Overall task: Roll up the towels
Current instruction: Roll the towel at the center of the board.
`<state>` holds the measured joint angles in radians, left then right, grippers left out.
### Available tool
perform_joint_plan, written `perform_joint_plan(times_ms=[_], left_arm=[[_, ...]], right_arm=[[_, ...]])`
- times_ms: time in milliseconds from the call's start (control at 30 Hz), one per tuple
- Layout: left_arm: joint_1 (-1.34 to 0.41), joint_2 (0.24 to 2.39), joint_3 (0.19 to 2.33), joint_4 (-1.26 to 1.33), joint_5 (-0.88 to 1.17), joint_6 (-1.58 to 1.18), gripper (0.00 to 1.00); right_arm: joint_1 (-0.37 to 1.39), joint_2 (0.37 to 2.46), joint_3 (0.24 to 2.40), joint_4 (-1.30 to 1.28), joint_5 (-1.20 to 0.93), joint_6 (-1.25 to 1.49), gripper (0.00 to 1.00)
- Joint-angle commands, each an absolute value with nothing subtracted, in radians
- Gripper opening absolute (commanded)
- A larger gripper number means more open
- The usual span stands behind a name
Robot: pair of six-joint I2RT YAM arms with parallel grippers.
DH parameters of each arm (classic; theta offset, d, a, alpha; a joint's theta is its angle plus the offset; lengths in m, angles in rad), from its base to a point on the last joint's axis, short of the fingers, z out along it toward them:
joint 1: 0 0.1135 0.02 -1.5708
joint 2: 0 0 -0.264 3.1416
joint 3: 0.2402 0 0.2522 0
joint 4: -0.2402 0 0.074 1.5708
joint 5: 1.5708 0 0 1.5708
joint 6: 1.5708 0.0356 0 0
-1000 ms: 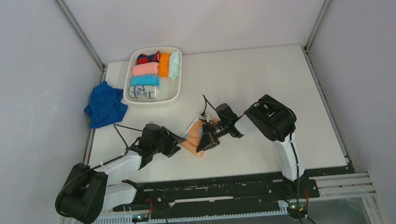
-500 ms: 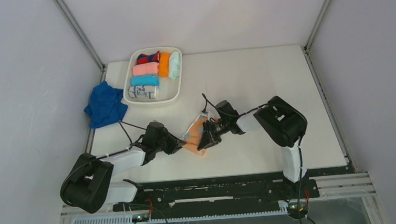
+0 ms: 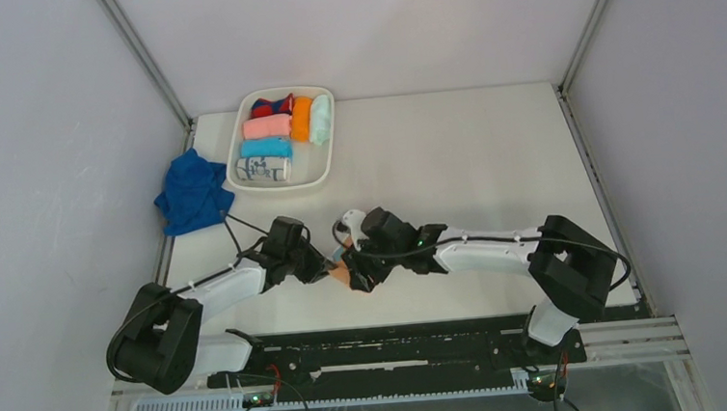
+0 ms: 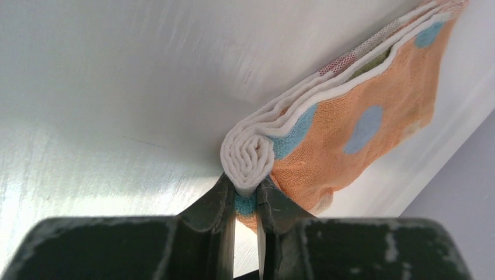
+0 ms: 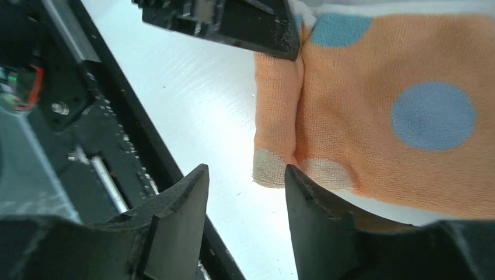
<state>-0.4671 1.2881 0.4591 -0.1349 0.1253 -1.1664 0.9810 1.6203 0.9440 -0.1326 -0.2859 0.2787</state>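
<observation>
Orange with blue spots, the small towel (image 4: 350,128) lies near the front of the counter (image 3: 453,160); the left gripper (image 4: 246,204) is pinched tight on its rolled-up end, and the right gripper (image 5: 245,186) is open and holds nothing, just by the towel's corner. The big blue towel (image 3: 192,193) sits in a heap at the counter's left edge, beside the white tray (image 3: 311,167). In the tray lie rolled cloths (image 3: 266,127): pink, orange, mint, light blue, white with print, and red with blue.
</observation>
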Motion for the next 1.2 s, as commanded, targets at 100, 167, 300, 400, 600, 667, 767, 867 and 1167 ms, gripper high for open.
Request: perform_joint_plan(times_ms=[100, 167, 300, 400, 600, 667, 767, 867, 1167], left_arm=[[-0.469, 1.306, 0.522, -0.289, 0.093, -1.091, 0.06], [-0.470, 1.310, 0.527, -0.294, 0.094, -1.090, 0.06], [-0.469, 1.313, 0.530, -0.298, 0.096, -1.088, 0.06], [-0.468, 1.309, 0.532, -0.298, 0.098, -1.090, 0.06], [-0.469, 1.310, 0.532, -0.297, 0.099, -1.089, 0.06], [-0.469, 1.314, 0.535, -0.297, 0.099, -1.090, 0.06], [-0.468, 1.315, 0.538, -0.298, 0.098, -1.091, 0.06], [-0.469, 1.312, 0.536, -0.298, 0.096, -1.093, 0.06], [-0.468, 1.291, 0.543, -0.314, 0.080, -1.091, 0.11]], right_arm=[[1.158, 1.599, 0.996, -0.144, 0.175, 0.071, 0.54], [1.197, 1.617, 1.006, -0.135, 0.234, 0.039, 0.55], [1.261, 1.674, 1.042, -0.137, 0.332, -0.009, 0.56], [1.295, 1.720, 1.072, -0.149, 0.376, -0.031, 0.56], [1.346, 1.811, 1.123, -0.201, 0.453, -0.049, 0.55], [1.356, 1.824, 1.125, -0.208, 0.460, -0.049, 0.54], [1.365, 1.842, 1.124, -0.220, 0.470, -0.046, 0.52], [1.372, 1.862, 1.124, -0.243, 0.494, -0.045, 0.47], [1.332, 1.858, 1.123, -0.263, 0.351, -0.002, 0.16]])
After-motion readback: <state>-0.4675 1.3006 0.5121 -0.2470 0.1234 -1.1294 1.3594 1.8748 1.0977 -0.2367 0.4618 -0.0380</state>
